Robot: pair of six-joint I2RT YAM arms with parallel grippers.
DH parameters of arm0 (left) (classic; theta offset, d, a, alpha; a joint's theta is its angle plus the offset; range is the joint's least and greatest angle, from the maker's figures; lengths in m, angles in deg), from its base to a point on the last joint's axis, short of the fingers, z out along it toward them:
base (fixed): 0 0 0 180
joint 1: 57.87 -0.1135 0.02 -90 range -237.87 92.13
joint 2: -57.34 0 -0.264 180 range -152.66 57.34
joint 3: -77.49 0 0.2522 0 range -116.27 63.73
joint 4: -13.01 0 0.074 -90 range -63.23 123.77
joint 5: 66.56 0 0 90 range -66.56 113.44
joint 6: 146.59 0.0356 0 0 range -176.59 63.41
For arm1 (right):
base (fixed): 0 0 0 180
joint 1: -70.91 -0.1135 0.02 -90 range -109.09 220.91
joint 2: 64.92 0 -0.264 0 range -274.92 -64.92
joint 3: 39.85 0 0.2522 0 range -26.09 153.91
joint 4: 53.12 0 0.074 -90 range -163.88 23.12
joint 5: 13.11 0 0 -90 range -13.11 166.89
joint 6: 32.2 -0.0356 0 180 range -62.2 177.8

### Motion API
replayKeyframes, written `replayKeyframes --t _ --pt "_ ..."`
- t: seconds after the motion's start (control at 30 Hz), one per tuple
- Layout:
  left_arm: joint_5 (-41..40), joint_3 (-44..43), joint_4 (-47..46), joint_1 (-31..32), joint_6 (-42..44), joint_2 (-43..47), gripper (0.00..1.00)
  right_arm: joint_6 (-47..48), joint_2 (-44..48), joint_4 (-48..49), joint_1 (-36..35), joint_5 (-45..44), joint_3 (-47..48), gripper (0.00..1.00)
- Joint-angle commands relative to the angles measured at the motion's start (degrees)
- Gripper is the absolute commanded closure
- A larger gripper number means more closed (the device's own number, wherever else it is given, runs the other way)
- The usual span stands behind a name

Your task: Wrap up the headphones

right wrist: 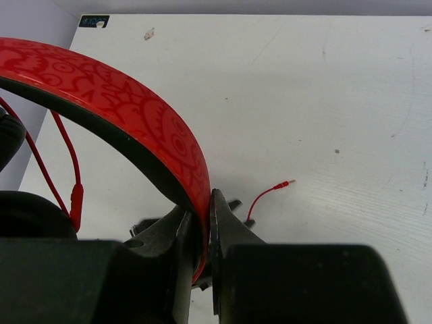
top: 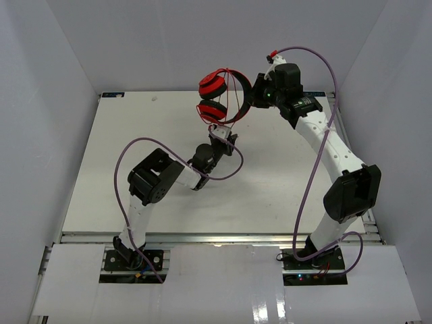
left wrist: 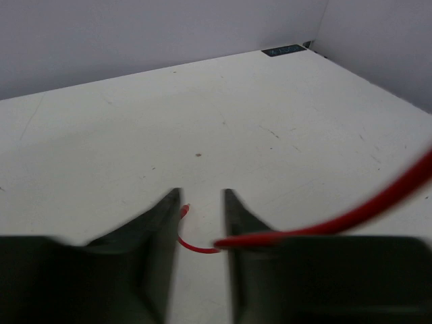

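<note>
The red headphones (top: 214,86) hang in the air over the far middle of the table. My right gripper (top: 251,100) is shut on their patterned red band (right wrist: 135,108), seen between its jaws in the right wrist view (right wrist: 209,202). A black ear pad (right wrist: 27,212) shows at the left. The thin red cord (top: 228,108) drops from the cups to my left gripper (top: 228,140). In the left wrist view that gripper (left wrist: 202,199) stands open. The cord (left wrist: 351,216) lies across its right finger, and the plug (left wrist: 185,210) curls between the jaws. The plug also shows in the right wrist view (right wrist: 287,183).
The white table (top: 135,169) is walled by white panels on three sides. Purple arm cables loop beside the left arm (top: 145,145) and the right arm (top: 317,169). A dark label (right wrist: 94,21) marks a far table corner.
</note>
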Motion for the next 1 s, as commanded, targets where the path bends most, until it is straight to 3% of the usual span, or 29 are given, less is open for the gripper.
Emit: replayKeyframes --t 0.0,0.07,0.4,0.53,0.97 --pt "2.9 -2.1 0.5 -0.1 -2.5 -0.1 0.88 -1.7 4.0 4.4 -0.2 1.5 0.7 0.92" --pt "3.6 -0.8 -0.5 0.0 -2.9 0.9 1.00 -1.6 4.0 4.4 -0.2 1.2 0.7 0.92" --pt "8.6 14.9 -7.8 -2.7 -0.9 9.9 1.00 0.8 6.0 4.6 1.0 3.6 0.0 0.92" --pt "13.5 17.7 -7.5 -5.1 -0.5 13.2 1.00 2.3 6.4 4.7 2.8 9.6 -0.4 0.92" --pt "29.7 15.0 -0.5 -15.3 0.4 17.3 1.00 14.3 11.2 4.5 3.7 18.9 -4.9 0.92"
